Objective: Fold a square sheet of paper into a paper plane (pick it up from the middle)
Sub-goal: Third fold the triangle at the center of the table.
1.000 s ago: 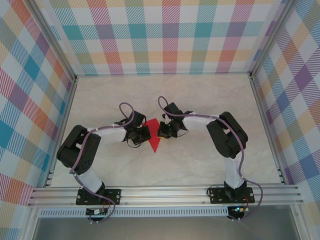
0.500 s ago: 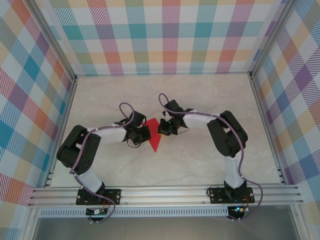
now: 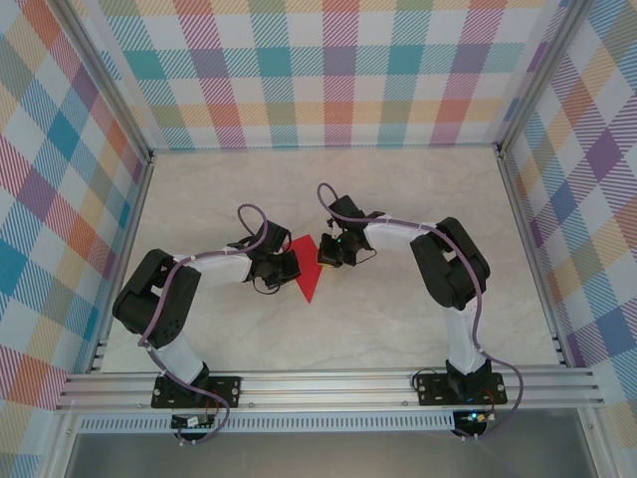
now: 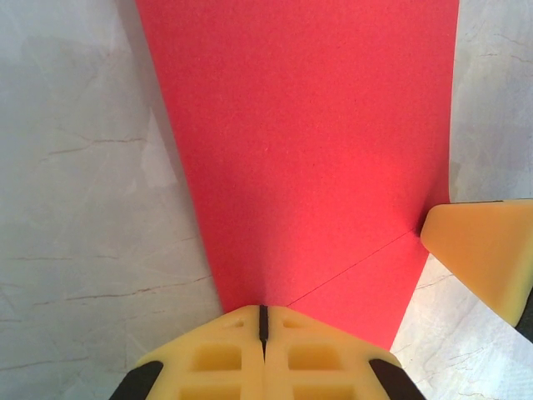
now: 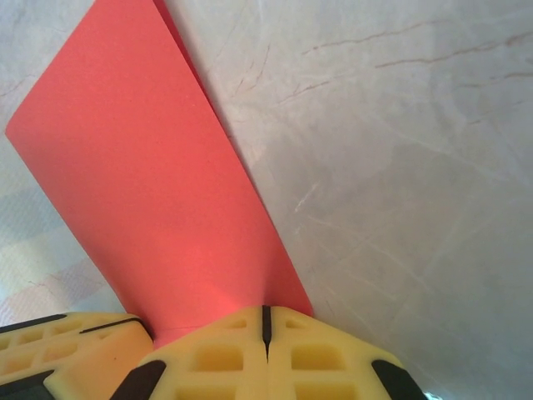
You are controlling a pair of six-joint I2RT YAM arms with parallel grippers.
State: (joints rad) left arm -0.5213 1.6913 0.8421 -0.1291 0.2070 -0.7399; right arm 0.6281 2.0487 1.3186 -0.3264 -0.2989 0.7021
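**A:** Anything new on the left?

**B:** No. The left gripper [image 3: 286,265] sits where it was a second ago. Its jaws are pressed together, and an edge of the square sheet of paper [image 4: 308,142] appears to be nipped at its tips.

**A:** And the sheet itself?

**B:** It is mid-worktop [image 3: 398,199], between the two grippers. It is a red pointed shape with its tip toward the arm bases, and one faint crease runs across it. It hasn't visibly shifted.

**A:** The right side, then?

**B:** That's where the change is. The right gripper [image 3: 325,254], also closed and seemingly pressing on the sheet near the opposite edge, has crept a little toward the far wall, and its forearm has swung with it.

**A:** Meaning?

**B:** I'd say the right arm is sliding its closed tips over the sheet to press the fold flat while the left anchors. That looks like mid-fold to me, since no wings are formed yet.
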